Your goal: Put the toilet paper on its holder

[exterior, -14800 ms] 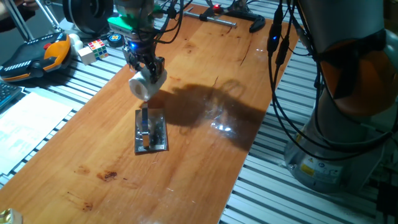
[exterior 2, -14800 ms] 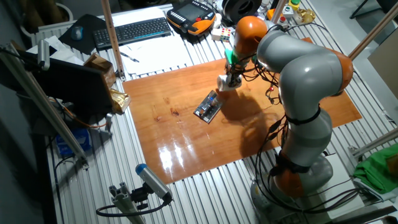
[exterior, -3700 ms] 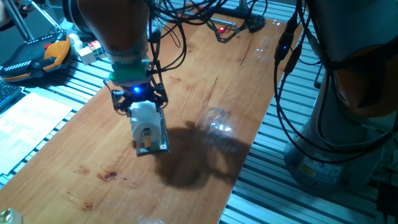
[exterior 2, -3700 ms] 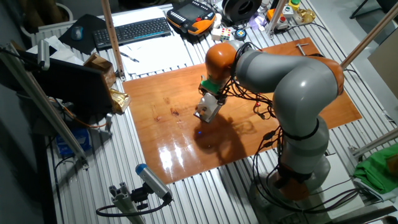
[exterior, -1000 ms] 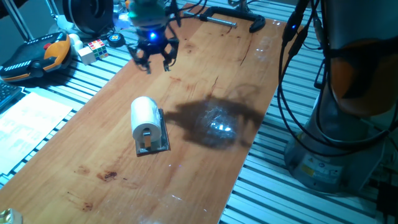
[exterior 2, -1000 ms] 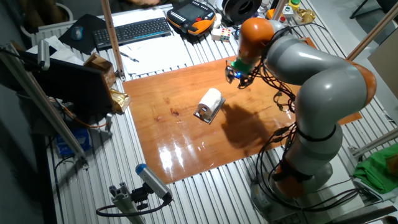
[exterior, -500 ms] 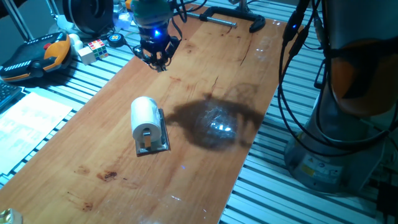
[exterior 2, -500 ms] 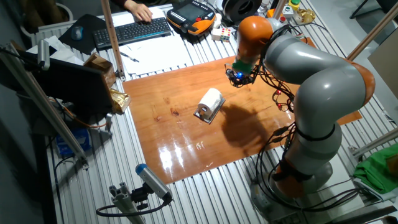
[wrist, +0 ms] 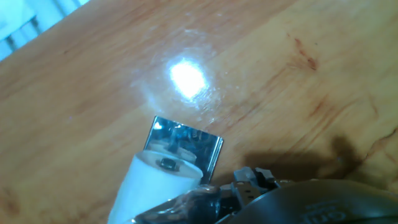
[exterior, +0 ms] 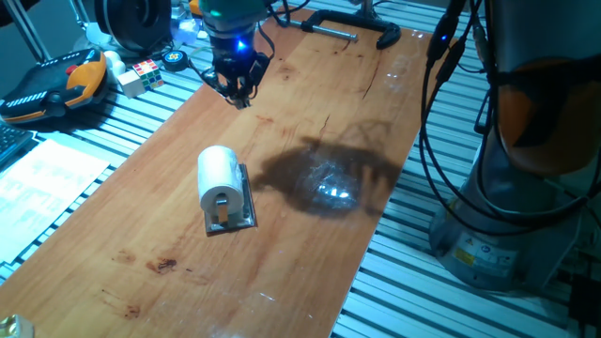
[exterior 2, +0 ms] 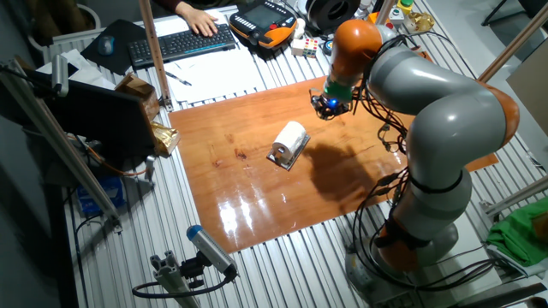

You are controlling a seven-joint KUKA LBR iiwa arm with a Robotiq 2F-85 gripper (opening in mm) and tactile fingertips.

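The toilet paper (exterior: 219, 177) is a white roll lying on its side over the holder (exterior: 242, 212), a small grey plate with an orange-brown bit at its near end. Both rest on the wooden table. It also shows in the other fixed view (exterior 2: 291, 136) and in the hand view (wrist: 160, 185), where the peg end sits in the core and the plate (wrist: 189, 144) sticks out beyond it. My gripper (exterior: 239, 91) hovers well behind the roll, near the table's far left part, fingers together and empty. It also shows in the other fixed view (exterior 2: 330, 106).
A black clamp (exterior: 362, 23) lies at the table's far end. A Rubik's cube (exterior: 141, 75) and an orange pendant (exterior: 61, 84) sit left of the table. Cables (exterior: 427, 103) hang at the right edge. A person's hand (exterior 2: 201, 19) is on a keyboard.
A second ago my gripper's fingers were spread open; they have since closed. The gripper stays high behind the roll. The roll and holder have not moved.
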